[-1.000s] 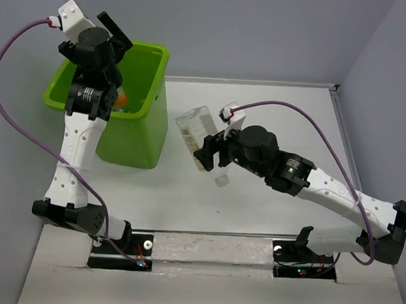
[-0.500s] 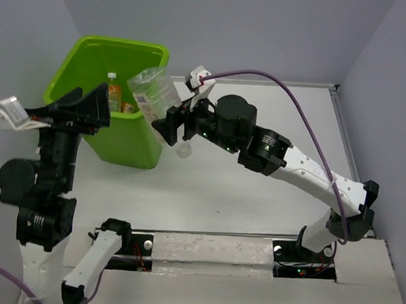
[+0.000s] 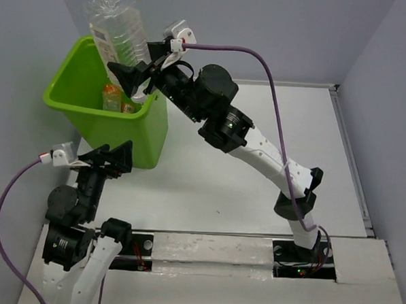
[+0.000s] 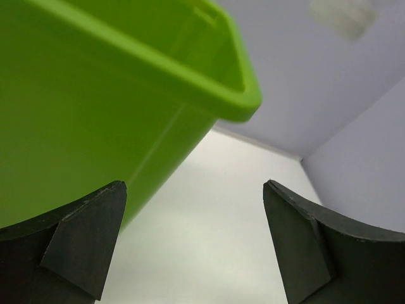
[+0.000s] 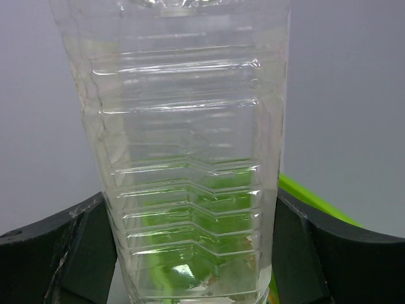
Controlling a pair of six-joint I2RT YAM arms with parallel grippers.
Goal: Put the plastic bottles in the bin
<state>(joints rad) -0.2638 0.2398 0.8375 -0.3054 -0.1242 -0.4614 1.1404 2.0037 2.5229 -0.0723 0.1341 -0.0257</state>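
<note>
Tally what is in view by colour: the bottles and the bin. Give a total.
Lime-green bin: 1
Clear bottle: 1, held in the right gripper
Orange bottle: 1, inside the bin; the orange patch beside it is too unclear to count
Total: 3

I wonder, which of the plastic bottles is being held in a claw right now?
The large clear ribbed bottle, clamped in the right claw above the bin; the orange bottles sit down inside the bin with no claw on them.

I see the pale grey tabletop (image 3: 242, 188) carrying the lime-green bin (image 3: 130, 136), standing upright at its far left corner.
</note>
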